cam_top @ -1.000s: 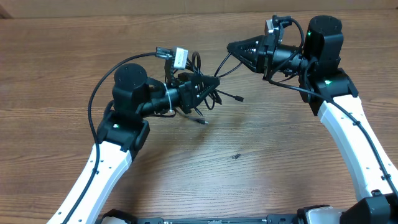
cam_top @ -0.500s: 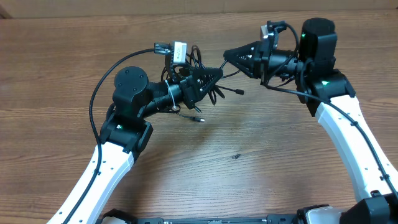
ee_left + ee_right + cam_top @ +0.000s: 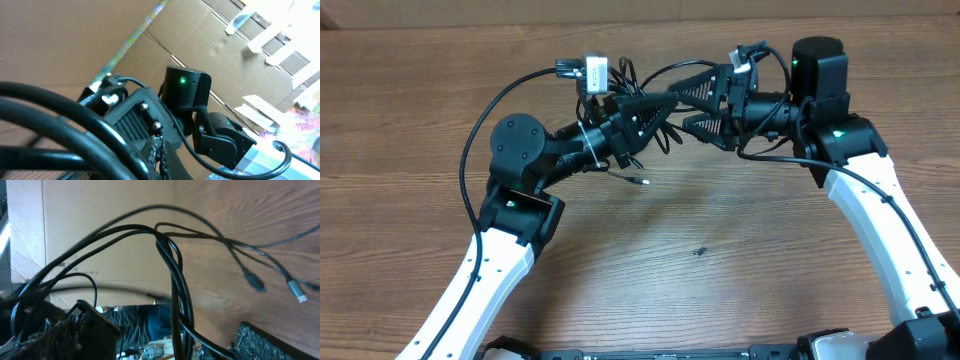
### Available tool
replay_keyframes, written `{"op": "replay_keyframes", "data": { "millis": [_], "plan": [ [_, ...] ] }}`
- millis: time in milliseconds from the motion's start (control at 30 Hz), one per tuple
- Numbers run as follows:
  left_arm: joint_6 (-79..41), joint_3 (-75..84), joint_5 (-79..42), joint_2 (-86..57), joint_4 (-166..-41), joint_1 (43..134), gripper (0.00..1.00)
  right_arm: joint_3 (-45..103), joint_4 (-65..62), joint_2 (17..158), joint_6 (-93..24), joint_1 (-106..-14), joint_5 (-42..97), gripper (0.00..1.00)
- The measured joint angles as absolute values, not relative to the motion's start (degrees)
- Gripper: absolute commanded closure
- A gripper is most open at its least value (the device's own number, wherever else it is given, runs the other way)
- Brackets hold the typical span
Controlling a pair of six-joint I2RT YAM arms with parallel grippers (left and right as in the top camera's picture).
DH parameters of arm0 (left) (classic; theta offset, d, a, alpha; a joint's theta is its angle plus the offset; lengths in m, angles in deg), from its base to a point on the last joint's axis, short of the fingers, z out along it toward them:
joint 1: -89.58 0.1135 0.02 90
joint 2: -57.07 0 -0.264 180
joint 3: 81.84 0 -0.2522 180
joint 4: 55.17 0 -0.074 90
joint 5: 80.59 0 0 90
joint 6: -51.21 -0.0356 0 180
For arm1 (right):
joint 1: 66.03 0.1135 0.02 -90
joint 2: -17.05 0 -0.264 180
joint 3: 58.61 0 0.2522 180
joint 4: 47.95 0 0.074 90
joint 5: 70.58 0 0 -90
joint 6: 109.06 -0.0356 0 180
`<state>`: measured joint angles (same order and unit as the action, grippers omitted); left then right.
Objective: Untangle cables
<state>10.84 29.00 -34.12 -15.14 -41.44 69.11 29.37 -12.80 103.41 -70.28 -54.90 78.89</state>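
Now your right gripper (image 3: 682, 108) stands wide open and empty, just beside your left gripper (image 3: 660, 108), which is clamped on the cables (image 3: 172, 275) lifted over the far middle of the table (image 3: 720, 250). You seem to be between grips: next, pinch one strand and draw it right.
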Motion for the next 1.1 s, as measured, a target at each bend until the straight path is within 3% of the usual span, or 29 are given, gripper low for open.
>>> {"op": "replay_keyframes", "data": {
  "millis": [500,800,1100],
  "plan": [
    [13.5,29.0,-33.8,-15.1,-41.7,78.9,0.96,29.4,-12.5,103.4,-67.7,-56.3,78.8,0.0],
    [16.7,29.0,-32.5,-15.1,-38.5,80.1,0.96,29.4,-13.2,103.4,-56.9,-56.3,77.6,0.0],
    [13.2,29.0,-39.6,-15.1,-38.1,80.2,0.96,29.4,-19.9,103.4,-63.7,-56.3,73.1,0.0]
  ]
}}
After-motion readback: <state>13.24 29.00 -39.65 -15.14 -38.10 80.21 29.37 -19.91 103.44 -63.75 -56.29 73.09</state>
